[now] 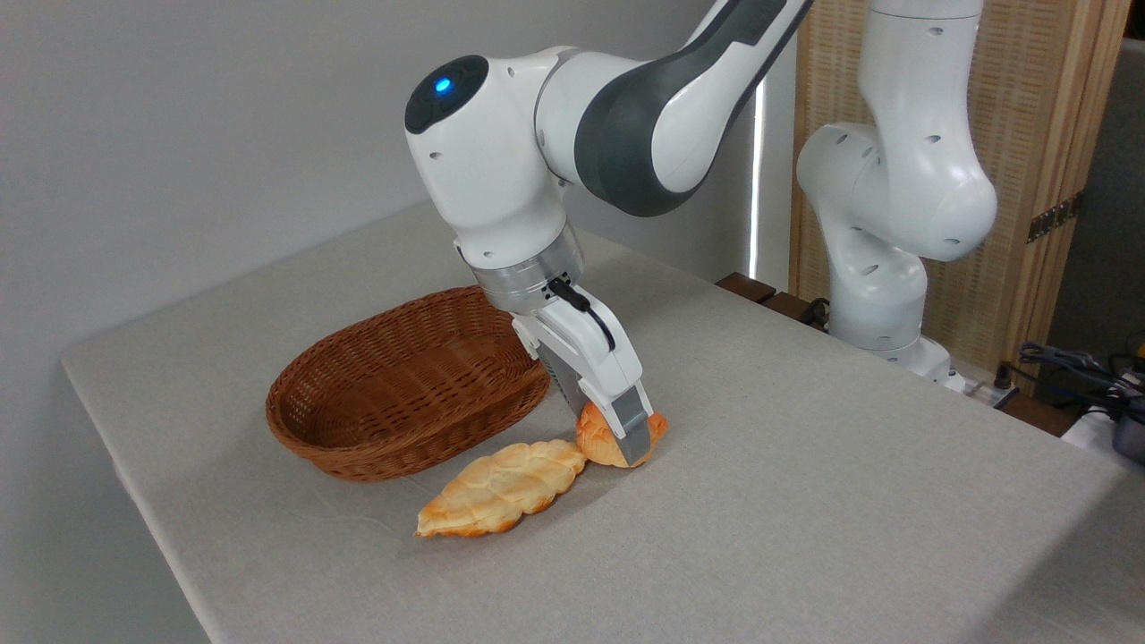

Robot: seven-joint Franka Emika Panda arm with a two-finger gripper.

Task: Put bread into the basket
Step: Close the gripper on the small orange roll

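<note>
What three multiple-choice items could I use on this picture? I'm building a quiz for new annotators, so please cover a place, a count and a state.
1. Where is the round orange bun?
A. on the table, right of the basket
B. inside the basket
C. on top of the leaf-shaped bread

2. How many breads are in view?
A. one
B. two
C. four

3. What does the wicker basket hold?
A. a bun
B. a cloth
C. nothing visible

Answers: 1 A, the bun sits on the table at the gripper, whose fingers straddle it. 2 B, the bun plus the leaf-shaped bread. 3 C, only bare weave shows inside.
</note>
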